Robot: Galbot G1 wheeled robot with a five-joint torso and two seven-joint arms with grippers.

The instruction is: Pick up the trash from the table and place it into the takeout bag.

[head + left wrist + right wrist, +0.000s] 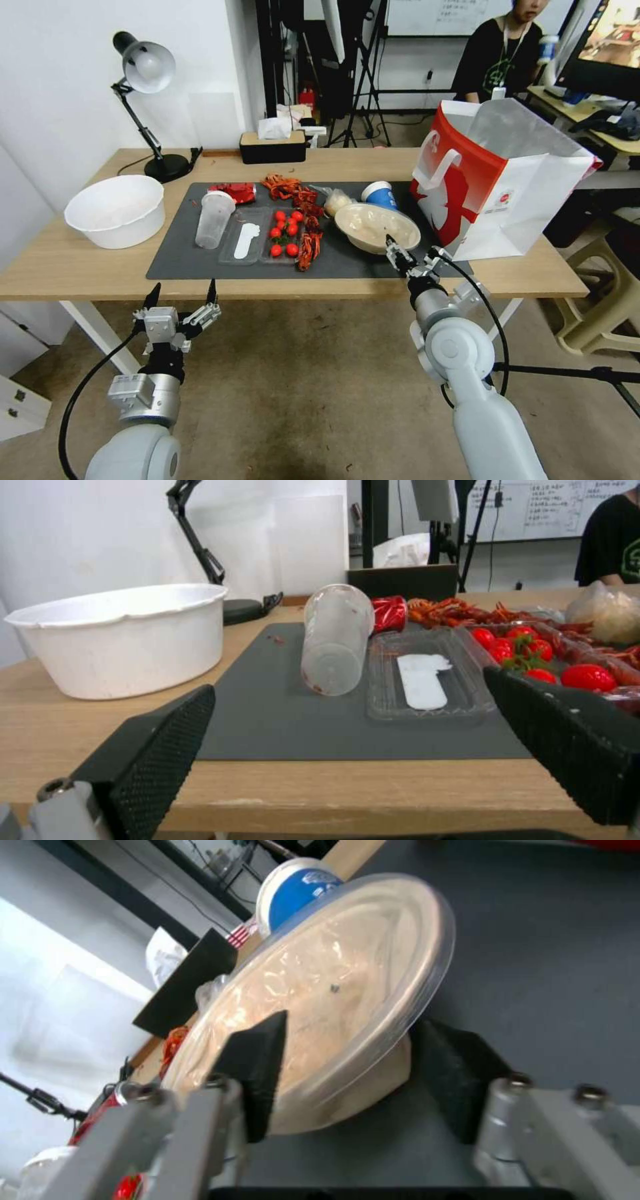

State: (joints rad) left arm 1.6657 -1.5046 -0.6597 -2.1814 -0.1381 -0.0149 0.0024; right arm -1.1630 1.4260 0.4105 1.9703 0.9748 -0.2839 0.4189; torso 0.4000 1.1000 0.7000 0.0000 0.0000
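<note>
The right gripper (408,255) reaches up over the table's (67,267) near edge, fingers straddling the shallow beige bowl's (373,227) rim, not yet clamped. The left gripper (183,297) hangs spread apart below that edge.

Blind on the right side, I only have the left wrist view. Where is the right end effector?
Observer: The right end effector is at the near rim of the beige bowl.
Operator: Has it gripped?
Observer: No, its jaws are open, one inside the rim and one outside.
Operator: Where is the bag?
Observer: The takeout bag stands upright, mouth open, at the right end of the table, beside the bowl.
</note>
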